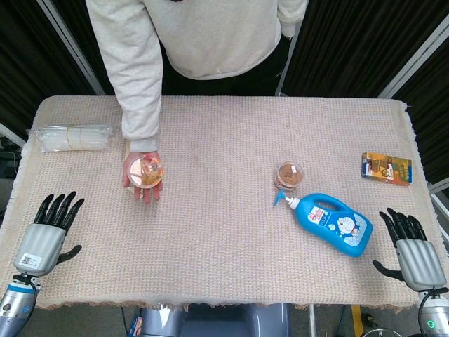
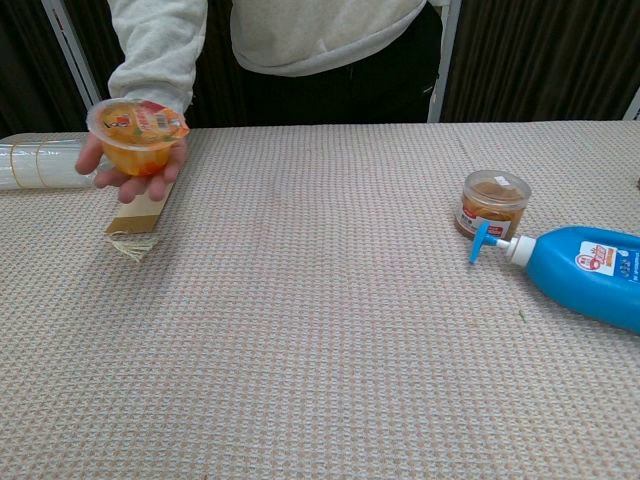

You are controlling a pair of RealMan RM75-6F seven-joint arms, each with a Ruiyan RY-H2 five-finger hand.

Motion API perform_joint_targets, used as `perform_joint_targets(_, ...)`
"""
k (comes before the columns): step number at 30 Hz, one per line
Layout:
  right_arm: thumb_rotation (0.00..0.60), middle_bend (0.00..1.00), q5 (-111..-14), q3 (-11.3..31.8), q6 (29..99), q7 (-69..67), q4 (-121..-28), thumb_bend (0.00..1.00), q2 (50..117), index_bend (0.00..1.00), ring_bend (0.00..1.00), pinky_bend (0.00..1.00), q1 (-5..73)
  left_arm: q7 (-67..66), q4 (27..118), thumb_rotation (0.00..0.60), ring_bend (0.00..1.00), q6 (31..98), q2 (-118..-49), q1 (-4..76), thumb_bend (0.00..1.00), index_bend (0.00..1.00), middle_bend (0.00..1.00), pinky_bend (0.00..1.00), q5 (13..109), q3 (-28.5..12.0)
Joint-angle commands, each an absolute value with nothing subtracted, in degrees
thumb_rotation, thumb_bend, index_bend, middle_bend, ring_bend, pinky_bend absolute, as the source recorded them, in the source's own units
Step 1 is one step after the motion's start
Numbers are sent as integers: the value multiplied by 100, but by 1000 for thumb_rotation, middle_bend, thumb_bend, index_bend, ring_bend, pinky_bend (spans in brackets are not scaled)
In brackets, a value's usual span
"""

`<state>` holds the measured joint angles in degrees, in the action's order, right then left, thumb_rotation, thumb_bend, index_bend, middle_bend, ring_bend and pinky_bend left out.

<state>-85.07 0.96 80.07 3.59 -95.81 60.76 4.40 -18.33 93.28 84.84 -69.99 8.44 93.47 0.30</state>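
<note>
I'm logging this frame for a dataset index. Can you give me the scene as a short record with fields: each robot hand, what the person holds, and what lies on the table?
Left hand: the left hand is held open above the cloth near the front left edge, holding nothing.
Right hand: the right hand is open, just right of the blue bottle.
Person: the person's hand holds up a fruit cup.
Bottle: lying on its side, pump toward the small jar.
Other items: plastic-wrapped pack at far left; small box at far right.
</note>
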Motion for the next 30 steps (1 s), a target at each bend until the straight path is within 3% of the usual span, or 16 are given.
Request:
perform_joint_targets(1,600,0,-8506,96,8005,359,-9584,97,6074,55,0,0,441,-1833,9330,600,0,8486,-6999,843,43,52,0,0,9350,30)
perform_joint_targets(17,600,0,-8508,95,8002,370,-9598,97,6079,55,0,0,443,-1904,9515,600,0,8209,-6916,924,44,53,0,0,9130,-3)
perform_joint_targets(25,600,0,-8495,97,7988,401,-9605,97,6088,55,0,0,451,-2564,10178,600,0,7672,-6728,1454,79,54,0,0,8608,-556)
perform_joint_targets(30,600,0,-8480,102,7998,335,-9588,96,6060,55,0,0,439,-3261,10786,600,0,7013,-6661,2002,96,76,0,0,7681,-1066)
